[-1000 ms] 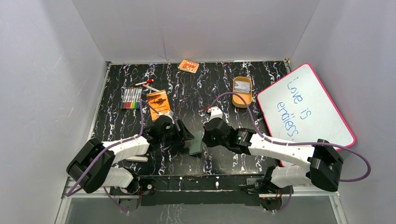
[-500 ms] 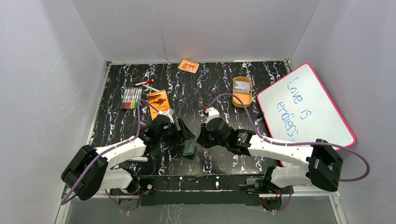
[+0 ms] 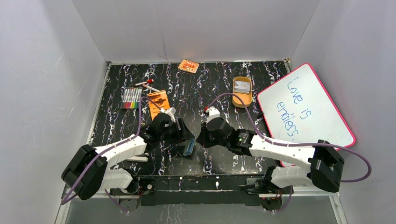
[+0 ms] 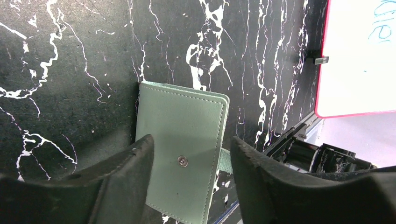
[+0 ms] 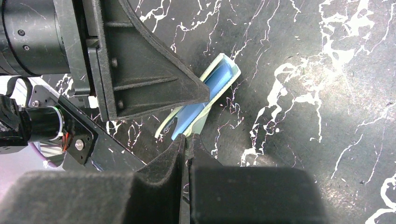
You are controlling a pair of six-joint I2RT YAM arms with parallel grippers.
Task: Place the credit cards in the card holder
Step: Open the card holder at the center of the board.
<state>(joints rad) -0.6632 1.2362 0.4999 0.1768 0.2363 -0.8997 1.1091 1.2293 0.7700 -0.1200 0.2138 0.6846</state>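
Step in hand, as I judge it: opening the holder, no card fetched yet. Right claw (image 5: 187,140) is pressed together, pinching the thin edge of one cover of the small sage-green folding card holder (image 4: 180,126). From that pinch the two covers part in a narrow V running away from the fingertips, with the pale blue clear sleeves (image 5: 212,86) showing in the gap. Left claw (image 4: 191,142) is spread wide and straddles the holder's other cover. One finger overlaps the cover's edge, the other sits just beside the snap tab, and the metal snap stud (image 4: 182,161) lies between them. Whether these fingers actually bear on the cover, cannot tell. The holder sits directly between the two claws, canted up off the black white-veined marble-pattern bench (image 4: 70,70) rather than lying flat. The thin pale grey-white credit cards (image 3: 242,85) appear to lie in the tan oval tray (image 3: 243,99), well apart from both claws, out beyond the right claw toward the far side. They are too small to count. Next move, in my judgement: widen the V until a sleeve mouth is exposed and stays exposed, which needs the left claw to steady its cover while the right draws its own cover away. The pull should be slow, because the pinch is only on an edge and could slip off. Once the holder is open, one claw must let go and reach to the tray for a card. A thin card lying flat in a tray will likely be awkward to lift.
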